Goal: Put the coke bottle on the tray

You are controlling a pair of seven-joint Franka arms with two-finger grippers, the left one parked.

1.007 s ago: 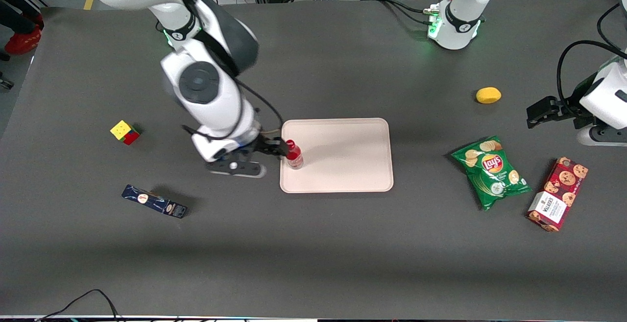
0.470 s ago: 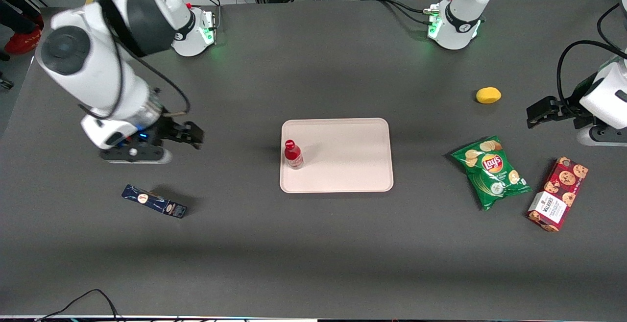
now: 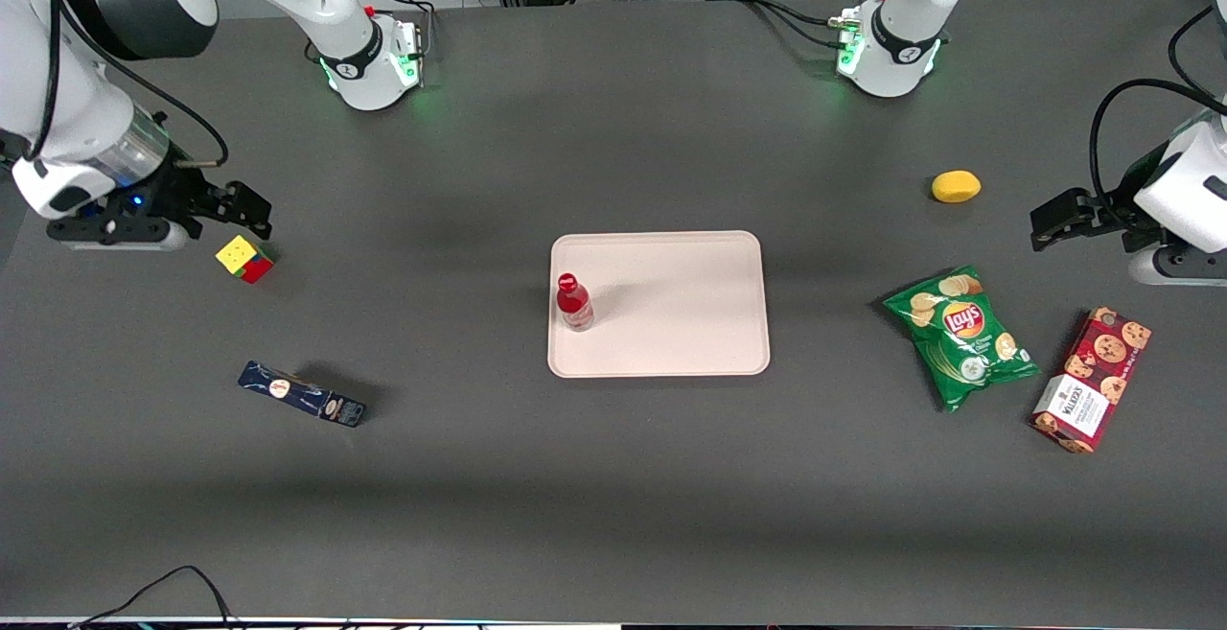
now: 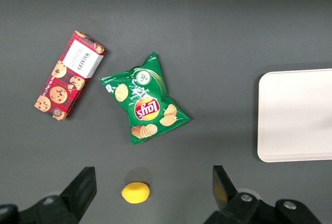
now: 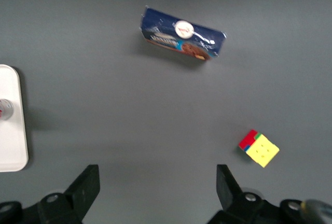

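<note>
Standing coke bottle (image 3: 573, 301) on tray (image 3: 690, 323), claw (image 3: 251, 212) apart, spread.

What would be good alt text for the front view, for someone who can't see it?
A red coke bottle stands upright on a pale tray mid-table, while the open gripper hangs toward the working arm's end, above a colour cube. A dark blue box, chip bag, cookie box and lemon lie around.

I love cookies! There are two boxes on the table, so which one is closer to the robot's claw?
The dark blue box. It lies toward the working arm's end, like the open gripper above the puzzle cube; the red cookie box lies toward the parked arm's end.
</note>
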